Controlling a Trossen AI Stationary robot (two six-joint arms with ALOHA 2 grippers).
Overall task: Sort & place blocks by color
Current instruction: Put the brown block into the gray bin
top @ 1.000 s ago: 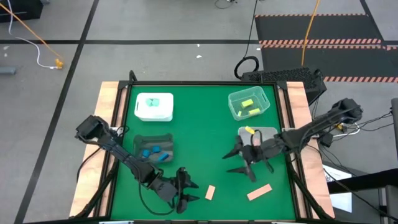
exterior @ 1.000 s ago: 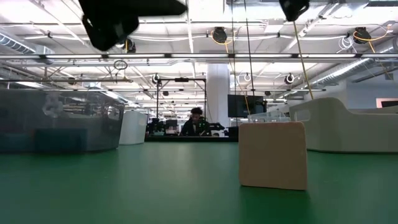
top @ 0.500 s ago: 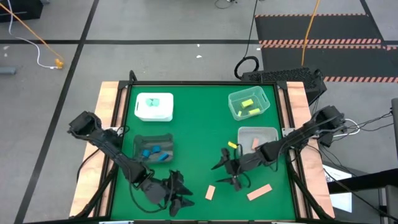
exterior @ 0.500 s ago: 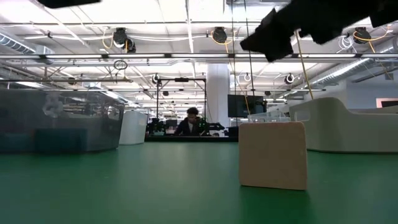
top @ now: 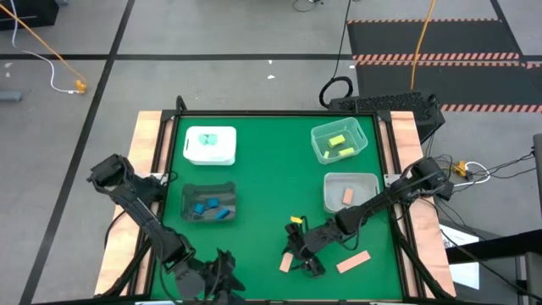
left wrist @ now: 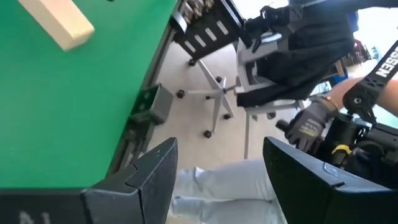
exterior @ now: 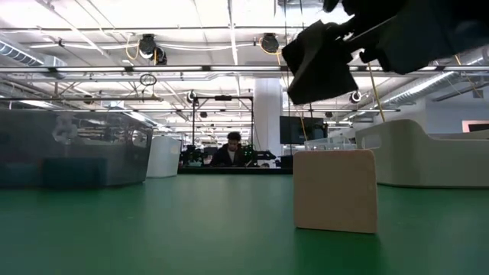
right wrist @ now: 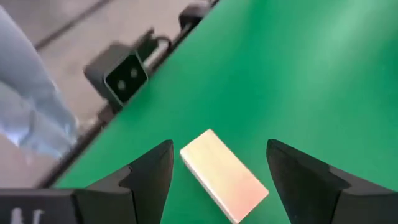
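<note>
A short tan block (top: 285, 262) lies flat on the green table near its near edge; it also shows in the right wrist view (right wrist: 224, 176) and the low view (exterior: 336, 189). My right gripper (top: 301, 257) is open just above it, and the block shows between its two fingers, untouched. A tan bar (top: 353, 263) lies to the right. My left gripper (top: 223, 276) is open and empty at the near edge, left of the blocks. Other blocks lie in the trays.
A white tray (top: 209, 145) holds a teal block. A clear tray (top: 339, 141) holds yellow-green blocks, a grey tray (top: 209, 203) blue ones, and a tray (top: 350, 192) a tan one. A person's gloved hand (left wrist: 308, 127) shows beyond the near edge.
My right gripper has gone from over the tray with the tan block toward the table's near edge and left, coming down over the short tan block. My left gripper has drawn back toward the near edge and left. No block has moved.
</note>
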